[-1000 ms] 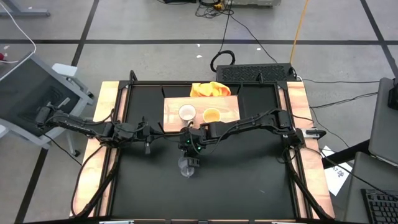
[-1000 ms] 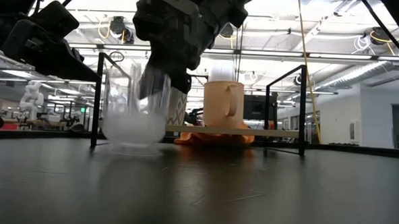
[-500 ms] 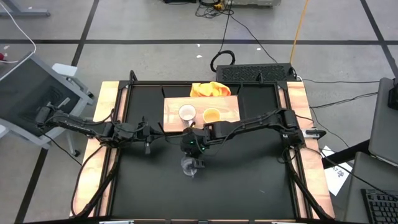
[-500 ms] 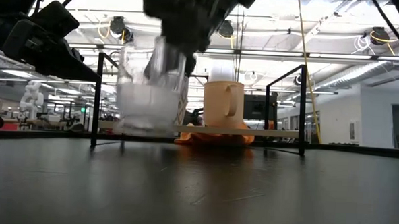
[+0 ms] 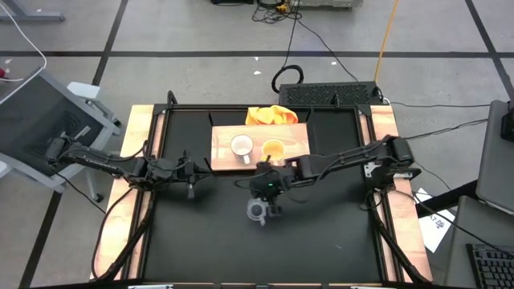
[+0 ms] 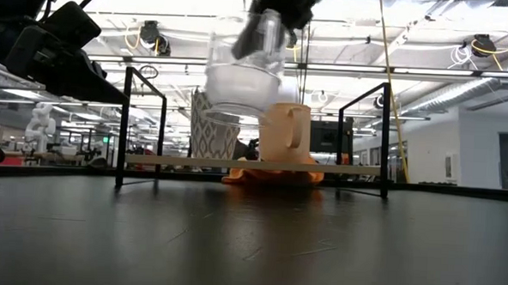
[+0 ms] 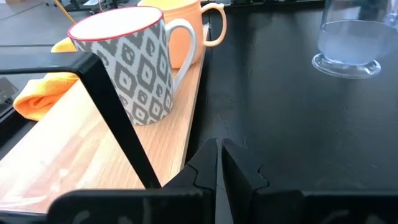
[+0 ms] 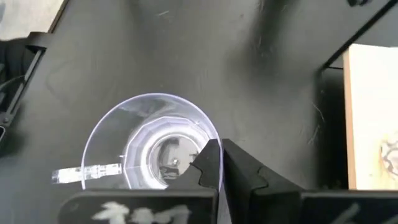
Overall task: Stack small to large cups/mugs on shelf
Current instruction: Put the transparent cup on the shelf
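Right, my right gripper point(image 5: 263, 210) pinches the glass cup point(image 6: 244, 65) by its rim, upright, clear of the table; shelf point(image 5: 299, 145) lies just beyond, mugs ahead.

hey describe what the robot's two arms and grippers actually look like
Both arms are thin, dark, jointed links with black cables trailing along them. The right gripper carries a small green light near its wrist. The left gripper has two matte black, angular, stepped fingers.

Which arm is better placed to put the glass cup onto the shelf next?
The right: its gripper already holds the glass cup lifted off the table, near the shelf. The left gripper waits shut, empty, at the shelf's left end.
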Controlling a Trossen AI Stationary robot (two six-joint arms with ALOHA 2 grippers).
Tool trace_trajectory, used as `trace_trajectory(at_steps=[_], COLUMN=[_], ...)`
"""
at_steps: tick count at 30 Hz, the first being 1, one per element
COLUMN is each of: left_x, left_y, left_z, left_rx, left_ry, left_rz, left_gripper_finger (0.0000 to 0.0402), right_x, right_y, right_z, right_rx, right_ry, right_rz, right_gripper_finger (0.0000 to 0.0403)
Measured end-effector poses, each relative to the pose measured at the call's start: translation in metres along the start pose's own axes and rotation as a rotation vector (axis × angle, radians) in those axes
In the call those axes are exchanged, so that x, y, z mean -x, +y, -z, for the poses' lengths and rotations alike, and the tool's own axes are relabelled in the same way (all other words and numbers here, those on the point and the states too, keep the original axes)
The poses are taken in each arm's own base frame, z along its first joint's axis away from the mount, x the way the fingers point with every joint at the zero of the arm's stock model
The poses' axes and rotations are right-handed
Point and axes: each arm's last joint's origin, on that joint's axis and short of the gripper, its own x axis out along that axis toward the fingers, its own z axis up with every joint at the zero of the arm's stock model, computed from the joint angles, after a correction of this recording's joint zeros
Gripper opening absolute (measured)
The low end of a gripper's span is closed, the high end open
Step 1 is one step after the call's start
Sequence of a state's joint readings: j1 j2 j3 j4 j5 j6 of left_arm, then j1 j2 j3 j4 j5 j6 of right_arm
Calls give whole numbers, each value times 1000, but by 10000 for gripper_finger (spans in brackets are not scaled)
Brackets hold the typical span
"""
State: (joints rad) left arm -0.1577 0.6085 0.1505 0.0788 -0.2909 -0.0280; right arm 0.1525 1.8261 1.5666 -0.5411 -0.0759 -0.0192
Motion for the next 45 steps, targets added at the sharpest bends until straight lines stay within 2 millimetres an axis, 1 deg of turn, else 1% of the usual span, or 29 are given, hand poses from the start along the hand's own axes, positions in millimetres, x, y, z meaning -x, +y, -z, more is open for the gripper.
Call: trace_trajectory(at_steps=[9,13,16,20,24,28,31,35,39,45], left_x=[0,0,0,0,0,0,0,0,0,0], left_y=[0,0,0,0,0,0,1,1,1,2], left_z=[0,0,0,0,0,0,0,0,0,0], left_rx=[-5,1,6,15,34,45,45,41,33,33], left_ry=[-5,-5,-4,-5,-2,0,2,2,0,-3], left_rz=[-9,-9,-9,-9,-10,-15,-18,-27,-34,-56], left_gripper_finger=[26,26,26,26,26,26,26,26,26,26], right_x=[20,22,21,21,23,29,41,61,78,93], right_y=[6,9,10,9,10,9,8,5,-4,-17], right_z=[64,90,106,122,126,131,135,140,139,131], right_rx=[-62,-65,-65,-82,-85,-98,-122,-154,-200,-183], right_ry=[-198,-266,-323,-318,-311,-262,-235,-206,-122,-39], right_rz=[-10,-16,-5,-2,-5,18,66,115,145,184], right_gripper_finger=[0,0,0,0,0,0,0,0,0,0])
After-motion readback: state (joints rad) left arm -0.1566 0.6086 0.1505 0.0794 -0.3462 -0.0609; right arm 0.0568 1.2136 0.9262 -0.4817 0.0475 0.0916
